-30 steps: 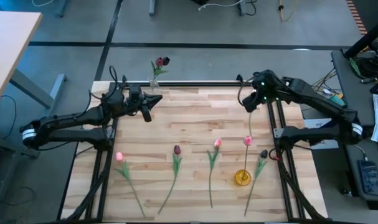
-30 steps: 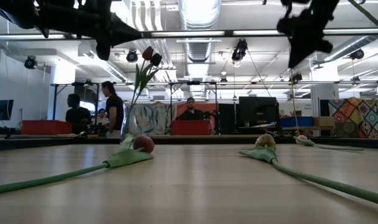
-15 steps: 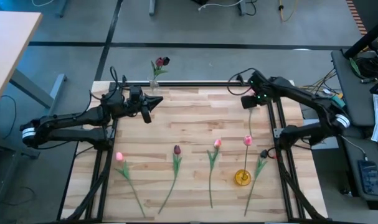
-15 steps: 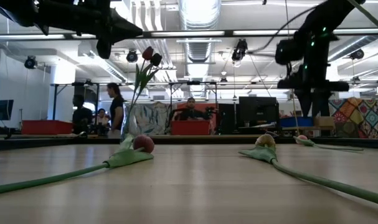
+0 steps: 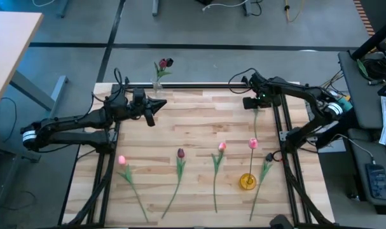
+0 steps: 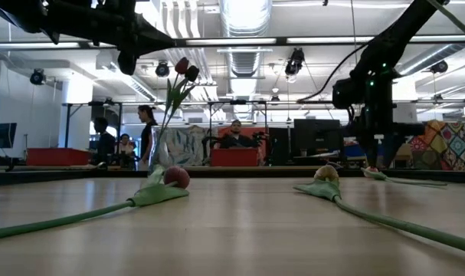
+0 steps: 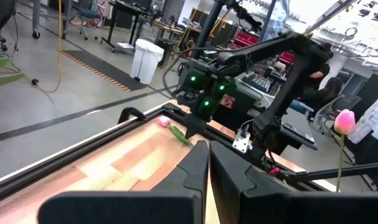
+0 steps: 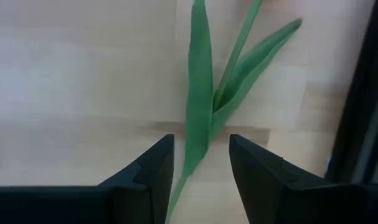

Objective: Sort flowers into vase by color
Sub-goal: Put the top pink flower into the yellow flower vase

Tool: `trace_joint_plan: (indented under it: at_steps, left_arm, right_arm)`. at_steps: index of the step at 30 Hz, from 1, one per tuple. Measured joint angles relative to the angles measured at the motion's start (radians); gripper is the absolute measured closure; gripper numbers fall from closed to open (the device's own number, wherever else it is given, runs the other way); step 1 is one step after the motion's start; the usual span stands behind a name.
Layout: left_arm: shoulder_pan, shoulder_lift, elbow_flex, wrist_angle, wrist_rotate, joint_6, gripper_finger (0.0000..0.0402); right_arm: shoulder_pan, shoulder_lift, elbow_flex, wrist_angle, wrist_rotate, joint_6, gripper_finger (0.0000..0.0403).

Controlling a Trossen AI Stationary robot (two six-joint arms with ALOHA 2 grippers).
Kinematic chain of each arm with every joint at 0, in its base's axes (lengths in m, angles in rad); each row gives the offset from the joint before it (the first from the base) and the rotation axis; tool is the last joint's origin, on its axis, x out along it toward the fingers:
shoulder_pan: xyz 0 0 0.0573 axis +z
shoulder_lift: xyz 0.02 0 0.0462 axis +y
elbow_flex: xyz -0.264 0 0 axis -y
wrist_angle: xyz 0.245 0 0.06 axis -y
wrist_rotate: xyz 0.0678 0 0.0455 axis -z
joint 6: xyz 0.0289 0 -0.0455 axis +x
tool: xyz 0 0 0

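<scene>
Spread fingers of the right tool (image 8: 200, 165) straddle a slim green-stemmed pink tulip (image 8: 204, 118) near the bench's far right corner. Left tool (image 7: 207, 180), pressed together, waits over the far left.

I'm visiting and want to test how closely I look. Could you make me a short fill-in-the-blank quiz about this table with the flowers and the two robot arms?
1. The right gripper is open, with a green ____ between its fingers.
2. The yellow vase holds one ____ tulip.
3. The clear vase at the table's far edge holds ____ tulips.
4. The left gripper is ____.

Missing words: leaf; pink; dark; shut
</scene>
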Motion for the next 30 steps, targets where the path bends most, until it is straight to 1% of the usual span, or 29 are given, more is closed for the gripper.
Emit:
trace_joint_plan:
  at_steps: [5,9,12,16,18,21,24,27,30]
  left_arm:
    - [0.0,0.0,0.0,0.001,0.0,0.0,0.0402]
    - [0.0,0.0,0.0,0.0,0.0,0.0,0.0402]
    - [0.0,0.0,0.0,-0.001,0.0,0.0,0.0402]
    - [0.0,0.0,0.0,-0.007,0.0,0.0,0.0401]
    - [0.0,0.0,0.0,-0.007,0.0,0.0,0.0402]
    - [0.0,0.0,0.0,-0.007,0.0,0.0,0.0402]
    - [0.0,0.0,0.0,-0.007,0.001,-0.002,0.0401]
    - [0.0,0.0,0.0,-0.007,0.001,-0.003,0.0401]
    - [0.0,0.0,0.0,-0.007,0.001,-0.007,0.0402]
  right_arm:
    - [0.002,0.079,0.001,0.008,0.018,0.032,0.0267]
    - [0.01,0.087,0.006,0.015,0.033,0.046,0.0282]
    - [0.01,0.072,0.003,0.02,0.025,0.035,0.0313]
    - [0.01,0.034,0.003,0.028,-0.011,-0.001,0.0378]
    - [0.011,0.002,0.002,0.029,-0.03,-0.001,0.0387]
    - [0.024,-0.074,0.002,0.029,-0.037,-0.001,0.039]
    - [0.063,-0.193,0.002,0.023,-0.045,-0.005,0.039]
    - [0.137,-0.35,0.002,0.001,-0.039,0.015,0.039]
    - [0.255,-0.534,0.002,-0.028,0.012,0.103,0.0391]
